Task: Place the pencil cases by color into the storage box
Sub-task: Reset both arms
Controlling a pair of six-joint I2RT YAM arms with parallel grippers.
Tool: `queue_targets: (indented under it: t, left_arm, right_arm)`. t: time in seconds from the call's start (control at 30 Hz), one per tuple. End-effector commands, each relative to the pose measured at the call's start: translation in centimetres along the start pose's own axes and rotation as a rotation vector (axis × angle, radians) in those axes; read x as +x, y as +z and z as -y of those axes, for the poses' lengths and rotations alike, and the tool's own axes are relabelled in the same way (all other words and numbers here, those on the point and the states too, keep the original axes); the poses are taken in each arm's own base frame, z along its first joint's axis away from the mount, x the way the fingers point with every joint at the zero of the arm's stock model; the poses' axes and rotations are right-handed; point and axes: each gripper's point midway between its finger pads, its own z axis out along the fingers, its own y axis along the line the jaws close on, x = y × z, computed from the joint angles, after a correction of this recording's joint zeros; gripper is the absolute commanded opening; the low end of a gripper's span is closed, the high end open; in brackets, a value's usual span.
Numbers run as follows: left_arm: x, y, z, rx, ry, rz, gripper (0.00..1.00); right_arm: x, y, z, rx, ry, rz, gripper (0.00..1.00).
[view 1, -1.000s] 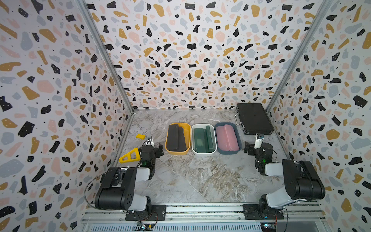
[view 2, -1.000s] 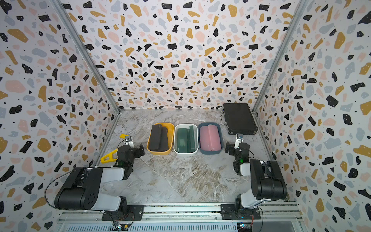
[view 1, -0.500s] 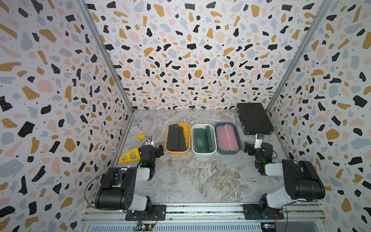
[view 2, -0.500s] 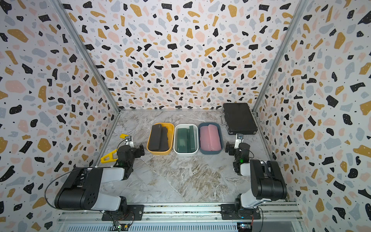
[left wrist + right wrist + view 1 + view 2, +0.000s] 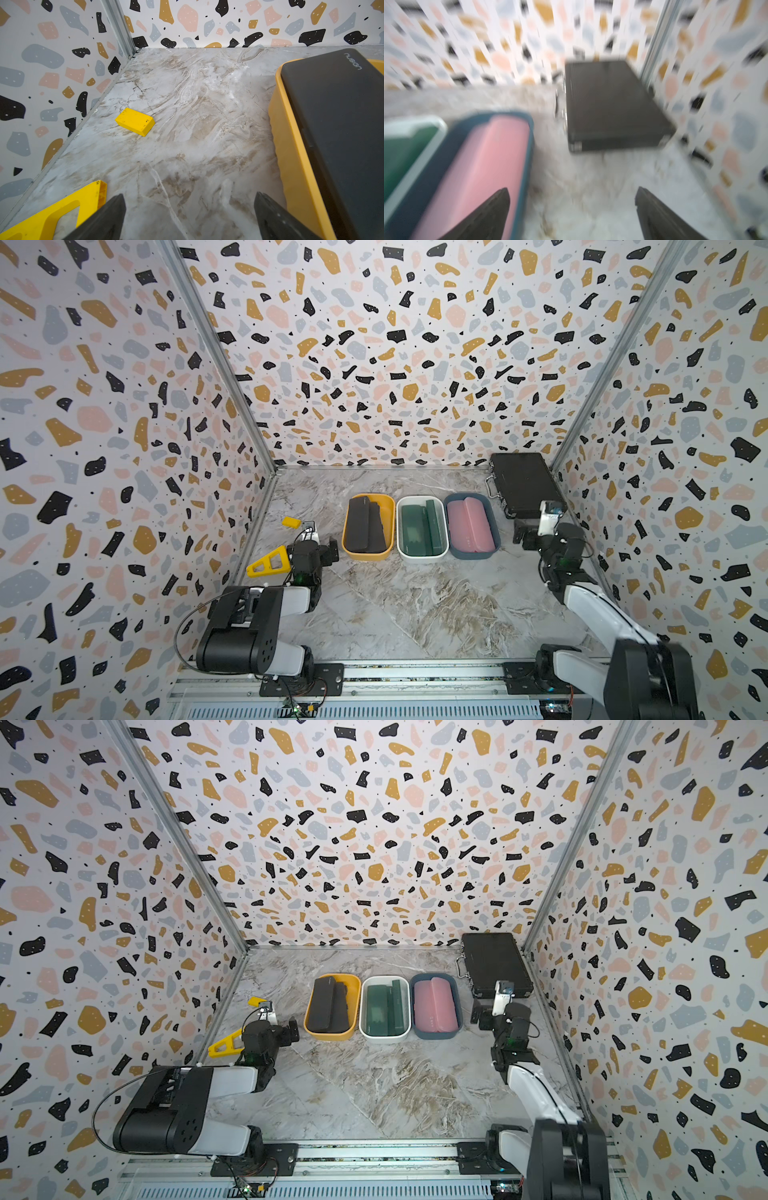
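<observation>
white bin [image 5: 422, 558]: sat in the middle of the counter [image 5: 415, 605], centre one of three bins in a row, so everything below is placed off it

green pencil cases [image 5: 415, 526]: inside the white bin, lying lengthwise; one looked tipped on its edge along the blue-bin side

yellow bin [image 5: 368, 556]: just beside the white bin, on the left arm's side

black pencil cases [image 5: 359, 522]: all in the yellow bin, piled flat, top one riding up around rim height; honestly couldn't count the pile

blue bin [image 5: 473, 554]: just beside the white bin, on the right arm's side

pink pencil cases [image 5: 469, 522]: in the blue bin, two showing on top, overlapping a bit

left end effector [image 5: 190, 196]: spread wide, nothing in it, low over bare counter out past the yellow bin from the white bin

right end effector [image 5: 572, 189]: same deal, spread wide and empty, out past the blue bin from the white bin; its wrist view was pretty smeared

briefcase [image 5: 523, 483]: black, closed, lying flat in the far corner beyond the blue bin, well apart from the white bin

yellow block [image 5: 135, 121] and yellow triangle piece [image 5: 268, 562]: loose on the counter by the wall, beyond the yellow bin from the white bin
</observation>
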Motion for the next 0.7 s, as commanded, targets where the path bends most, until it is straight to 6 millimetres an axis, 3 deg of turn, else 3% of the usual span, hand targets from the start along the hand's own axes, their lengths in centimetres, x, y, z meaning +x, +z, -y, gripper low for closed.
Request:
queue_targets:
  t: [0.0,0.03,0.17,0.27,0.53,0.67]
  left_arm:
    - [-2.2,0.0,0.1,0.009,-0.009,0.070,1.00]
    - [-2.2,0.0,0.1,0.009,-0.009,0.070,1.00]
    - [-2.2,0.0,0.1,0.010,-0.010,0.070,1.00]
    - [-2.2,0.0,0.1,0.009,-0.010,0.071,1.00]
    - [-2.2,0.0,0.1,0.010,-0.010,0.069,1.00]
    - [-2.2,0.0,0.1,0.009,-0.010,0.070,1.00]
  right_arm:
    - [-3.6,-2.7,0.0,0.011,0.011,0.012,1.00]
    - [-2.2,-2.3,0.2,0.025,-0.001,-0.024,1.00]
    - [8.3,0.1,1.3,0.079,0.032,-0.166,1.00]
    - [12.3,0.2,1.8,0.108,0.107,-0.132,1.00]
    - [12.5,2.3,2.5,0.139,0.026,-0.156,1.00]
    - [13.7,3.0,2.1,0.109,0.004,-0.107,1.00]
